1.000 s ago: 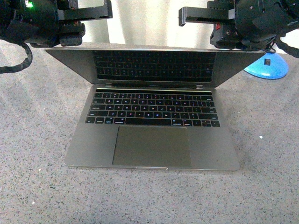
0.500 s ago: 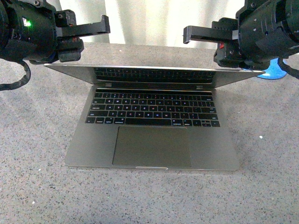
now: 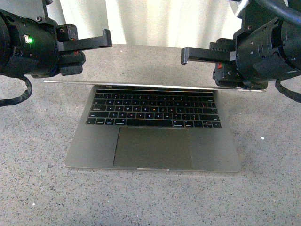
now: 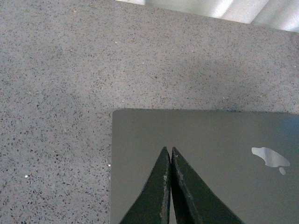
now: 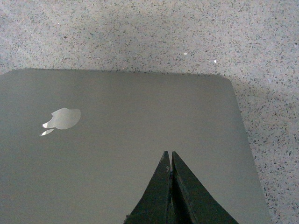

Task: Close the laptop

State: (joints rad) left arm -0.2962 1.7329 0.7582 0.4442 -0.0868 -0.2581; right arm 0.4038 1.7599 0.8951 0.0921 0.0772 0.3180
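Observation:
The space-grey laptop (image 3: 153,136) lies on the speckled grey table with its black keyboard and trackpad facing me. Its lid (image 3: 155,85) is tipped far forward and shows only as a thin edge above the keyboard. My left gripper (image 3: 107,38) is shut and empty, over the lid's left part. My right gripper (image 3: 185,55) is shut and empty, over the lid's right part. In the left wrist view the shut fingertips (image 4: 168,154) hang over the lid's back (image 4: 210,154) near the apple logo (image 4: 270,157). The right wrist view shows the same: gripper (image 5: 168,156), lid (image 5: 117,140), logo (image 5: 63,119).
The speckled grey table (image 3: 37,179) spreads around the laptop. A pale curtain (image 3: 160,21) hangs behind the table's far edge.
The lid has come down from a steep open angle to about half closed, still well above the keyboard. Both grippers have moved lower and nearer with it. The blue object at the right is now hidden.

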